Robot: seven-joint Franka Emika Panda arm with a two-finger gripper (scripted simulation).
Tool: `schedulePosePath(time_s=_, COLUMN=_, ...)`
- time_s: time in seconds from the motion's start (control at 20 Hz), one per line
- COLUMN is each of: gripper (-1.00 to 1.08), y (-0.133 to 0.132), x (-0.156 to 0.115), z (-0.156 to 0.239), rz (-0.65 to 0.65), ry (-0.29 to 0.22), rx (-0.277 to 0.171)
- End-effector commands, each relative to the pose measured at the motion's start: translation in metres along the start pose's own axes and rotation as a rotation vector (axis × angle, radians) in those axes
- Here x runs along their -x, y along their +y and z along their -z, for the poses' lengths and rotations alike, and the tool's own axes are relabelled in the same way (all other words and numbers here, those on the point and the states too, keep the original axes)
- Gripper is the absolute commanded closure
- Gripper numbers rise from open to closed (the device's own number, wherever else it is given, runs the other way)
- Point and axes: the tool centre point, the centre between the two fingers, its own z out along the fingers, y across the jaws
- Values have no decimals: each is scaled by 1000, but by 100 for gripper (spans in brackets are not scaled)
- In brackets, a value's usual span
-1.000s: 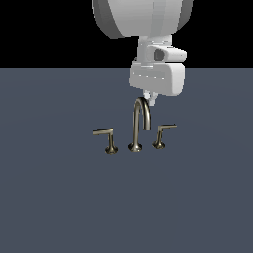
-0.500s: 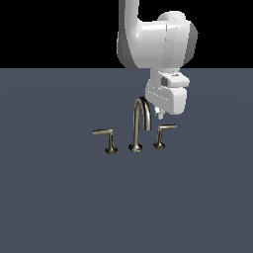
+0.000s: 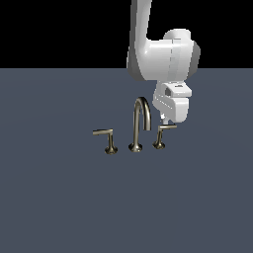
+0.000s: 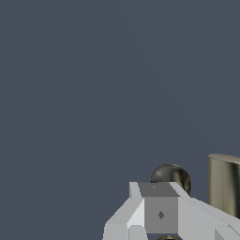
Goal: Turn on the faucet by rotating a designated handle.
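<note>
Since a second ago my arm has swung toward the exterior view's right and come lower, so my tool (image 3: pixel 164 118) now hangs right by the end of the handle (image 3: pixel 161 134) instead of over the spout.

I see a flat, dark grey-blue desk (image 3: pixel 59 197) that fills the whole lower part of the exterior view, with plain black behind its far edge. Its side and near edges do not show. The faucet (image 3: pixel 140 124) stands near the middle of the desk. Its tall arched spout is in the middle, and the other lever (image 3: pixel 105 138) stands to the exterior view's left of it. The handle I want is just to the exterior view's right of the spout, on a leaning stem with a short thin bar on top.

Wide bare desk lies all around the faucet, in front and to both sides.

My wrist view shows one grey finger (image 4: pixel 159 213), a round metal base beyond it, and a metal post (image 4: pixel 224 185) close by. I cannot tell if my tool is spread or pressed together.
</note>
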Motion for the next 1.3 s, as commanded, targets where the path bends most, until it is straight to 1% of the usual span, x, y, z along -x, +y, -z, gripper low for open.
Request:
schedulePosePath(time_s=0.0, gripper=108, y=-2, x=-3, z=-3, rz=-12, ry=0, rx=-1)
schedulePosePath(time_s=0.3, gripper=108, y=-1, x=-4, z=-3, rz=-13, ry=-1, rx=-1)
schedulePosePath(time_s=0.8, gripper=108, y=35, x=-23, z=-3, rz=-14, ry=-1, rx=-1)
schedulePosePath(time_s=0.85, gripper=108, y=35, x=-23, z=-3, rz=-14, ry=-1, rx=-1)
schedulePosePath(time_s=0.9, gripper=108, y=25, x=-15, z=-3, rz=-2, ry=-1, rx=-11)
schedulePosePath(time_s=1.25, gripper=108, y=48, x=-13, z=-3, rz=-7, ry=-1, rx=-7)
